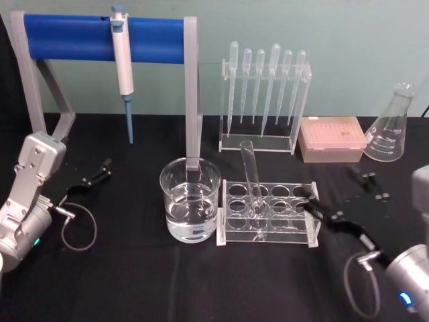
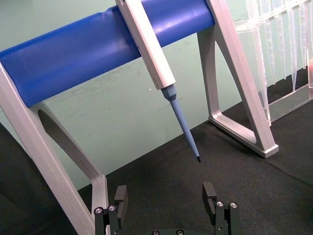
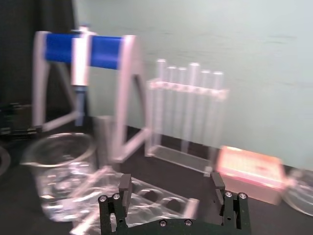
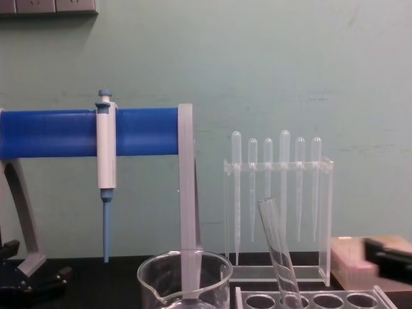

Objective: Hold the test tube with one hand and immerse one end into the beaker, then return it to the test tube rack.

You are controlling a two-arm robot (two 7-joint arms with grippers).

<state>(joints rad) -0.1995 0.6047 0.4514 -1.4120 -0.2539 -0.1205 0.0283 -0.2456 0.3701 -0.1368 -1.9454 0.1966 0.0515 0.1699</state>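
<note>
While the tube (image 1: 251,176) leans in the rack (image 1: 268,213) mid-frame, beaker (image 1: 190,199) beside it, both grippers' fingers (image 3: 124,188) gape empty.

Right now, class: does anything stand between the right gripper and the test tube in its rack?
Nothing visible does. The right gripper, fingers open, is at the rack's right end; the test tube leans in a hole further left, with only empty holes between. The beaker stands beyond the rack's left end.

Test tube (image 4: 278,248) leaning tilted in clear rack (image 4: 322,300), beaker (image 4: 185,278) just beside, pipettor (image 4: 106,161) hanging on blue stand (image 4: 64,132).
</note>
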